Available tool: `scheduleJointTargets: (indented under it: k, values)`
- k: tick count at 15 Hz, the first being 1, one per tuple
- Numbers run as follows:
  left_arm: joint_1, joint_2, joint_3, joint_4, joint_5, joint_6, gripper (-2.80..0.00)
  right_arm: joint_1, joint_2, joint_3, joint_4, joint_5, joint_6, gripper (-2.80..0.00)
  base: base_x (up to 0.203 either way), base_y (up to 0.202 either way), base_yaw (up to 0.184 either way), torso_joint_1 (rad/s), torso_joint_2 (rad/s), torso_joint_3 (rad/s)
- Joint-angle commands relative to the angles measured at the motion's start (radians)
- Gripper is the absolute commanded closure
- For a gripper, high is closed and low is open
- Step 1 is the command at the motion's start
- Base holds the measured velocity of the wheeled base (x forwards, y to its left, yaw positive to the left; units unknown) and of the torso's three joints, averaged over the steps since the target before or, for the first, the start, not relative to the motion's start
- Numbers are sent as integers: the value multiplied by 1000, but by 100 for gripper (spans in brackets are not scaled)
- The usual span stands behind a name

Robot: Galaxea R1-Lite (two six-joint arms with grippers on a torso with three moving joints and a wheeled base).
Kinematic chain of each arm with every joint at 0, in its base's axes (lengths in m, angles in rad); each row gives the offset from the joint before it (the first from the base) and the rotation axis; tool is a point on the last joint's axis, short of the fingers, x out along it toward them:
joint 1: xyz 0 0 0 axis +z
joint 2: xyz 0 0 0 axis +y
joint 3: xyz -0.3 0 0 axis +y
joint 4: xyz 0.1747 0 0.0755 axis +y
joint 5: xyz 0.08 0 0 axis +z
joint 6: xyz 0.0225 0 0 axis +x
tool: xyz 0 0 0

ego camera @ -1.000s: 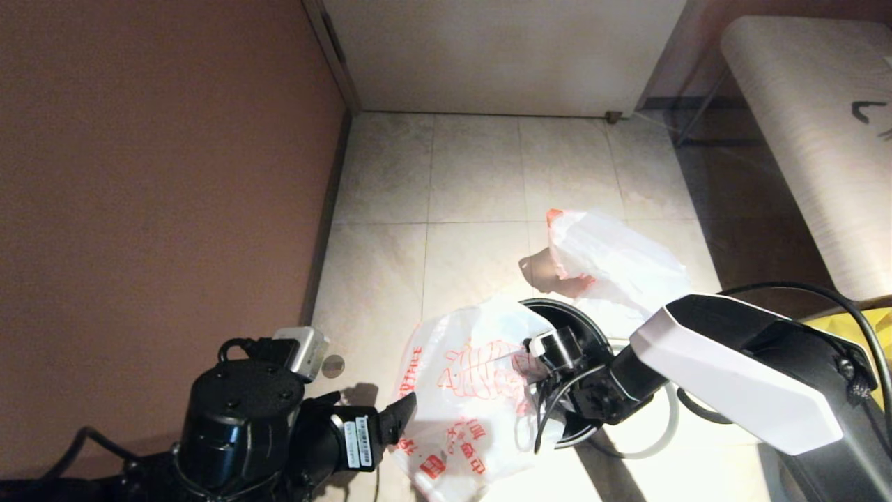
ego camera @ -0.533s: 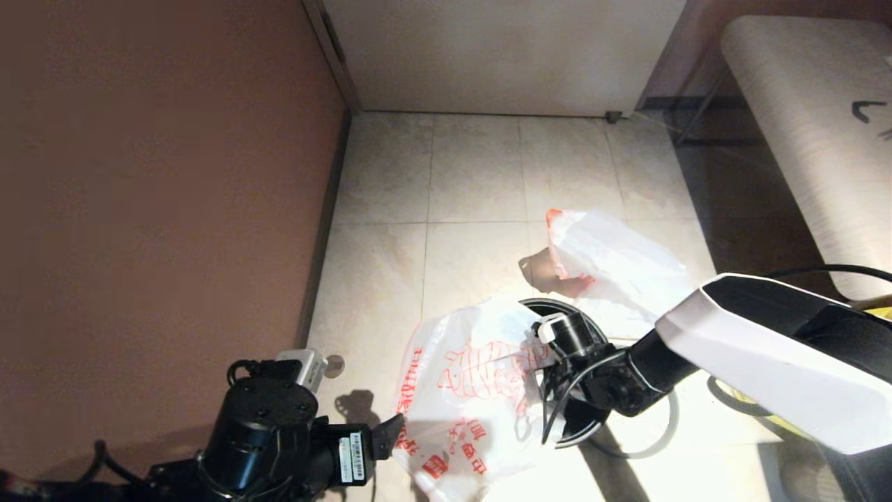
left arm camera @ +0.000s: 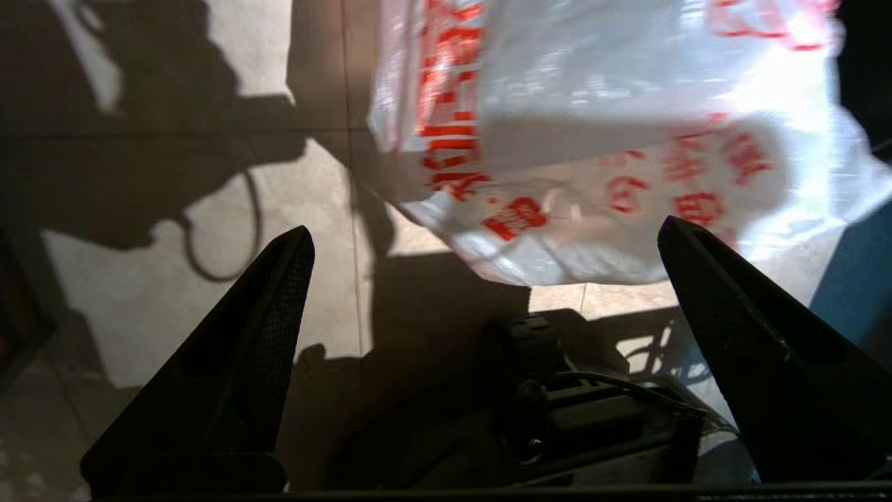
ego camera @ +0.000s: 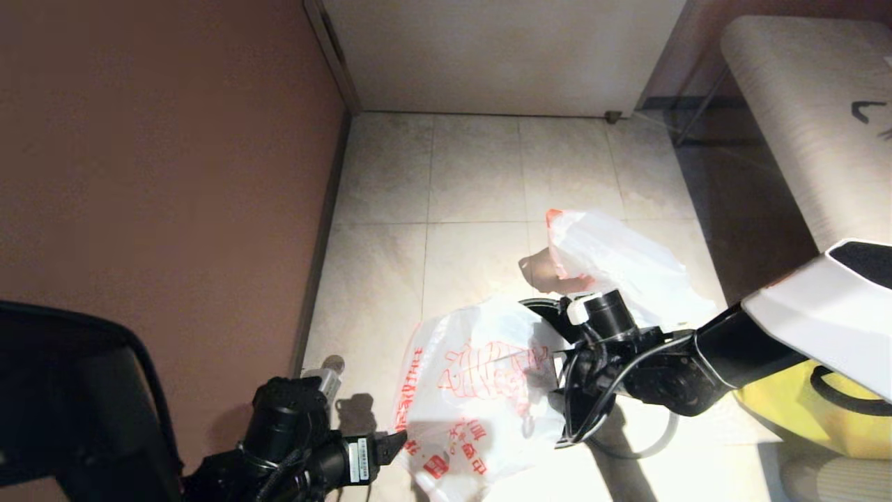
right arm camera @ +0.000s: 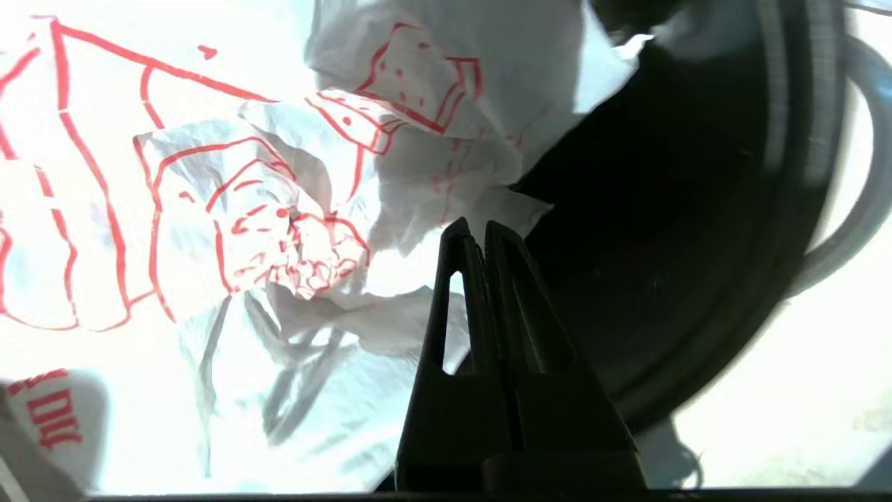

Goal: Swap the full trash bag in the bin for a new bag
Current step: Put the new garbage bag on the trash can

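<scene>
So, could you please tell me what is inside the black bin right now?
Only the bin's dark, bare wall shows. The new bag is draped over its left side, hiding that part; its bottom cannot be seen.

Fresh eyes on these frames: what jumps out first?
The new bag, white with a big red drawing, lies crumpled at the near centre of the floor, draped over the bin. The right gripper is shut at the bin's mouth beside it; whether it pinches plastic is unclear. The full bag lies on the tiles behind the bin, and the left gripper is open near the new bag's edge.

light: harsh, low | shadows: long, dark | glare: floor
</scene>
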Motion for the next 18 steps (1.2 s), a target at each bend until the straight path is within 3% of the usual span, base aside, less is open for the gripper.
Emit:
scheduleJointTargets:
  k: [1,2,5,7,9,10,13,16,18]
  values:
    - [88,236,52,-230,-88,52,-280,-4,-36,16,-10,3,2,0,0,0,0,0,0,0]
    - [103,309,78,-338,-104,94,-280,-4,-36,16,-10,12,2,0,0,0,0,0,0,0]
    - [133,475,113,-432,-121,158,-280,-4,-26,10,-12,24,2,0,0,0,0,0,0,0]
    - [143,492,25,-446,-133,203,-280,-4,-22,-2,-12,42,2,0,0,0,0,0,0,0]
    - [143,540,-76,-450,-146,340,-280,-8,-21,-7,-12,50,1,0,0,0,0,0,0,0]
    - [143,545,-119,-450,-178,359,-280,-9,-19,-15,-12,53,1,0,0,0,0,0,0,0]
    - [149,536,-197,-450,-361,370,-280,-14,-16,-33,-12,70,-1,0,0,0,0,0,0,0]
    - [164,488,-289,-280,-397,374,-280,-14,-27,-51,-11,89,-4,0,0,0,0,0,0,0]
    - [169,444,-354,-106,-445,375,-280,-11,-41,-68,-9,93,-4,0,0,0,0,0,0,0]
